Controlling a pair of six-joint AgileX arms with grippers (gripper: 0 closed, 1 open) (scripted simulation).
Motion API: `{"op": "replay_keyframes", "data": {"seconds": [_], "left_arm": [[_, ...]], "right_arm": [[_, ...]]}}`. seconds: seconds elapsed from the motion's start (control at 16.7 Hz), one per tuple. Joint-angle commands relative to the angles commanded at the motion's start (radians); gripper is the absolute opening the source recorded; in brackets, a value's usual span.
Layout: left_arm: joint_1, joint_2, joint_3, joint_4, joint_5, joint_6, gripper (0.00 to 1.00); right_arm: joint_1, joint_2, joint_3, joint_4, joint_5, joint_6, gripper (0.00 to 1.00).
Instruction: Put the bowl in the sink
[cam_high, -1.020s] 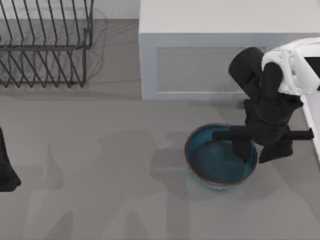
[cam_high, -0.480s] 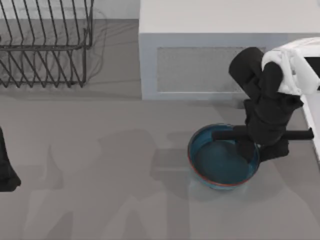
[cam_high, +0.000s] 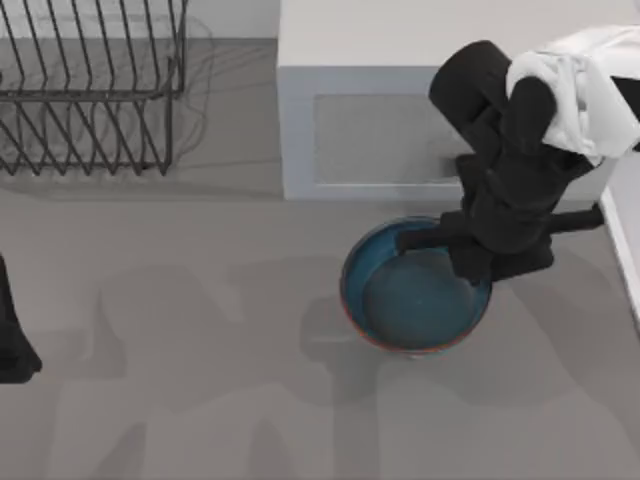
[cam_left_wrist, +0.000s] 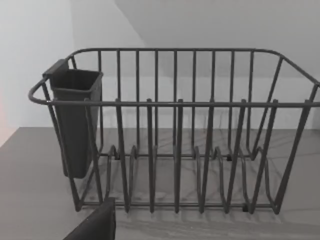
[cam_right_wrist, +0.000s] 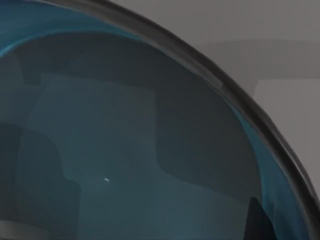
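Bowl (cam_high: 415, 295) hangs clamped by its right rim in my right gripper (cam_high: 478, 262), right of the counter's middle, before the white microwave (cam_high: 400, 90). I judge it mid-carry; next I must find the sink. Left gripper (cam_high: 12, 335) is parked at the left edge, one finger showing in its wrist view.

The right tool (cam_high: 490, 268) covers the far right part of the bowl's (cam_high: 405, 300) rim in the top view, its fingertips lost against the dark arm. In the right wrist view the bowl (cam_right_wrist: 125, 150) runs off the frame on three sides. The dish rack (cam_high: 90, 90) and the left arm (cam_high: 12, 330) are cut by the top view's left edge.
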Motion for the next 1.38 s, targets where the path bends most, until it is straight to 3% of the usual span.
{"op": "replay_keyframes", "data": {"seconds": [0.24, 0.66, 1.08, 1.38], "left_arm": [[0.000, 0.000, 0.000, 0.000, 0.000, 0.000, 1.00], [0.000, 0.000, 0.000, 0.000, 0.000, 0.000, 1.00], [0.000, 0.000, 0.000, 0.000, 0.000, 0.000, 1.00], [0.000, 0.000, 0.000, 0.000, 0.000, 0.000, 1.00]], "right_arm": [[-0.003, -0.027, 0.154, -0.192, -0.034, -0.018, 0.00], [-0.074, -0.045, 0.335, -0.486, -0.013, 0.082, 0.00], [-0.076, -0.071, 0.322, -0.457, -0.028, 0.082, 0.00], [-0.158, -0.242, 0.221, -0.197, -0.117, 0.068, 0.00]]}}
